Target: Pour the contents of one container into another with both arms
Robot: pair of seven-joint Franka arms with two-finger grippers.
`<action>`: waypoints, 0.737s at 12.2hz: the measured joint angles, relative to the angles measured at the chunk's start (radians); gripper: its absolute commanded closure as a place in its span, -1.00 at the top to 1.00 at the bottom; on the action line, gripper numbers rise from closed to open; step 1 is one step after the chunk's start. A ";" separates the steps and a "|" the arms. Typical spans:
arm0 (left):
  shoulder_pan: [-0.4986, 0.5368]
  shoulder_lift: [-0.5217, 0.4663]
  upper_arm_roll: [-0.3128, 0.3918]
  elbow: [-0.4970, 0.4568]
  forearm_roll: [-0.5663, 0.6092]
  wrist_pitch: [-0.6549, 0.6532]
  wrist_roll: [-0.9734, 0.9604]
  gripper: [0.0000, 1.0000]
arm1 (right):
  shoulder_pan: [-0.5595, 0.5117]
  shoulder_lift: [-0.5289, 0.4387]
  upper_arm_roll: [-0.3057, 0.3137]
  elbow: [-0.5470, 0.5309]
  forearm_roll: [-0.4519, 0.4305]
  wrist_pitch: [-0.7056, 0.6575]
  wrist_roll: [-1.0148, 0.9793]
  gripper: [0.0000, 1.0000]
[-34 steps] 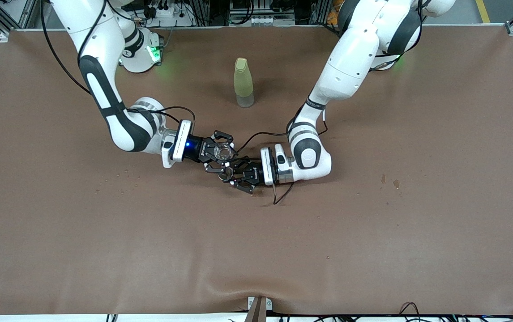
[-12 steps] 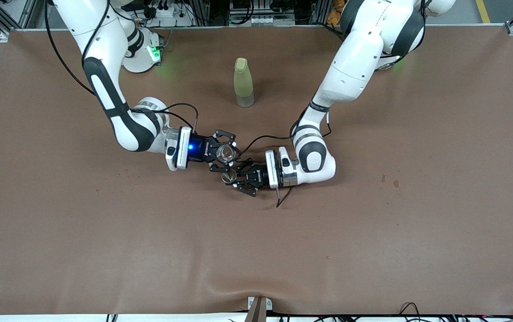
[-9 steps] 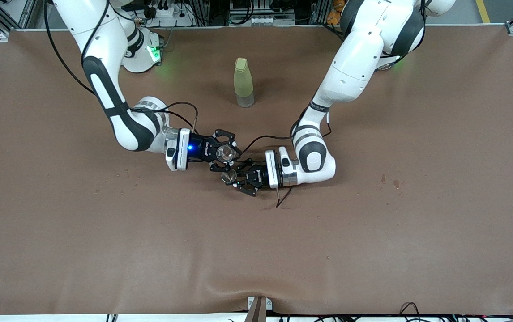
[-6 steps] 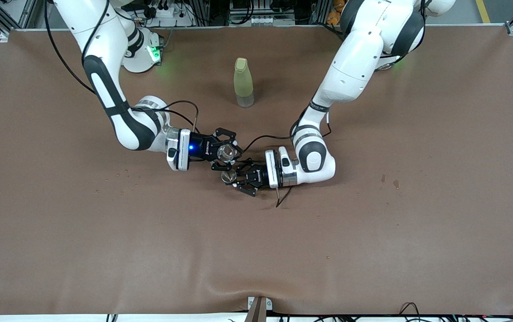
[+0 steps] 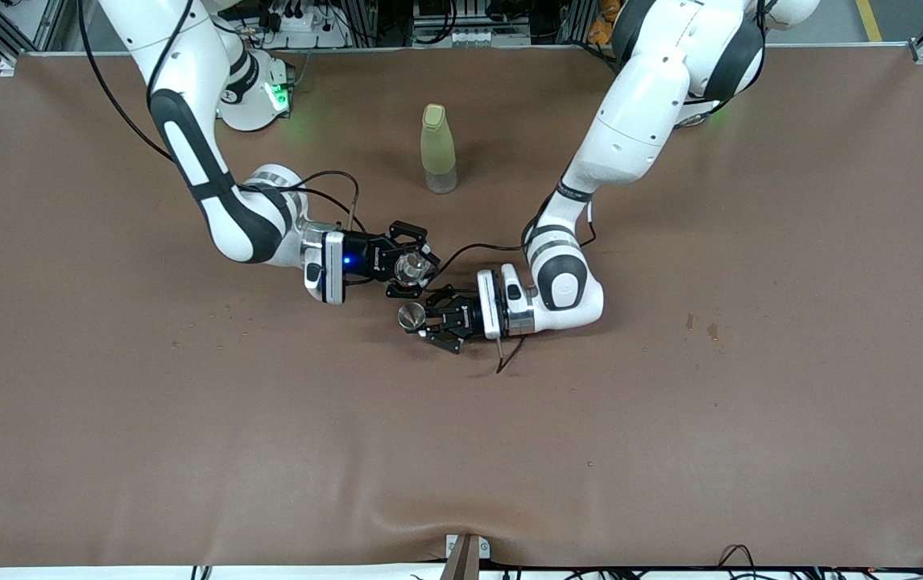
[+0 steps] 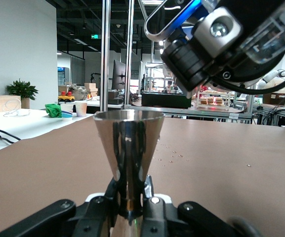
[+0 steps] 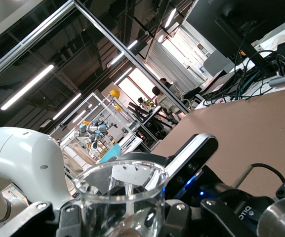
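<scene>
Over the middle of the brown cloth-covered surface (image 5: 188, 451), the right tool (image 5: 411, 266) is clenched on the small clear glass cup (image 5: 408, 267), tipped so its mouth leans toward the shiny steel hourglass-shaped jigger (image 5: 410, 316), apparently to pour. The left tool (image 5: 423, 321) grasps that jigger at its narrow waist, long axis upright and open bowl upward, just beside and below the cup, judged ready to receive. A tall yellow-green bottle (image 5: 437, 149) stands apart, nearer the bases.
</scene>
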State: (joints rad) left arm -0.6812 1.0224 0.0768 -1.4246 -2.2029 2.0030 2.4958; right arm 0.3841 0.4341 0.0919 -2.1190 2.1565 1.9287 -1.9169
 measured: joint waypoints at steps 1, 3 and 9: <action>0.000 0.000 0.000 0.000 0.000 0.000 0.000 -1.00 | 0.000 -0.009 0.004 0.000 0.000 0.030 0.016 -1.00; -0.001 0.000 0.000 0.000 0.000 -0.001 0.000 -1.00 | 0.000 -0.028 0.019 0.000 0.000 0.077 0.057 -1.00; -0.001 0.000 0.000 -0.022 0.009 -0.001 0.000 -1.00 | 0.000 -0.039 0.025 -0.009 0.000 0.116 0.132 -1.00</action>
State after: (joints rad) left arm -0.6818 1.0224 0.0765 -1.4469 -2.1942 2.0023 2.4958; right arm 0.3843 0.3953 0.1168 -2.1280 2.1565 2.0448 -1.7847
